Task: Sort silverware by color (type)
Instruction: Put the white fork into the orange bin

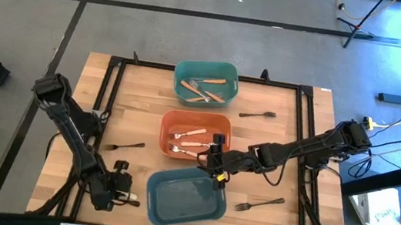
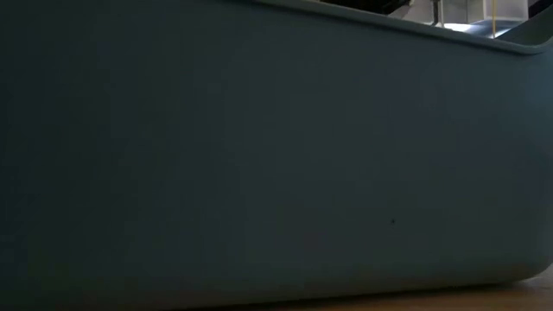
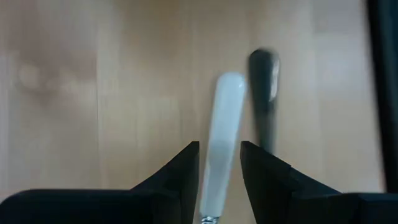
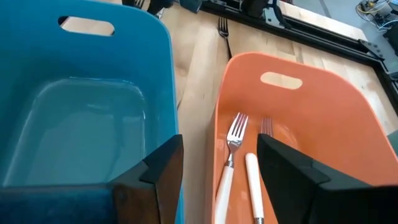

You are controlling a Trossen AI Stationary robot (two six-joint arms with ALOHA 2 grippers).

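A cream-handled fork (image 3: 222, 134) lies on the wooden table at the front left, seen as a pale sliver (image 1: 130, 196) from above. My left gripper (image 3: 220, 146) points down with a finger close on either side of the fork's handle. A dark grey handle (image 3: 264, 93) lies beside the fork. My right gripper (image 1: 218, 171) hangs open and empty over the gap between the orange bin (image 1: 196, 135) and the blue-grey bin (image 1: 185, 196). The orange bin holds cream-handled forks (image 4: 233, 155). The teal bin (image 1: 205, 80) holds brown-handled forks (image 1: 203, 90). My left gripper comes from above, its fingers (image 3: 186, 168) lying across the cream fork's handle (image 3: 217, 162), which runs out between them flat along the table. Only a hairline gap shows on the left side, a wider one on the right, and I cannot tell whether the left finger touches the handle.
Dark metal forks lie loose on the table at the far right (image 1: 257, 114), the left middle (image 1: 126, 146) and the near right (image 1: 258, 204). The blue-grey bin's wall (image 2: 259, 155) fills the low view. A black frame (image 1: 111, 85) borders the tabletop.
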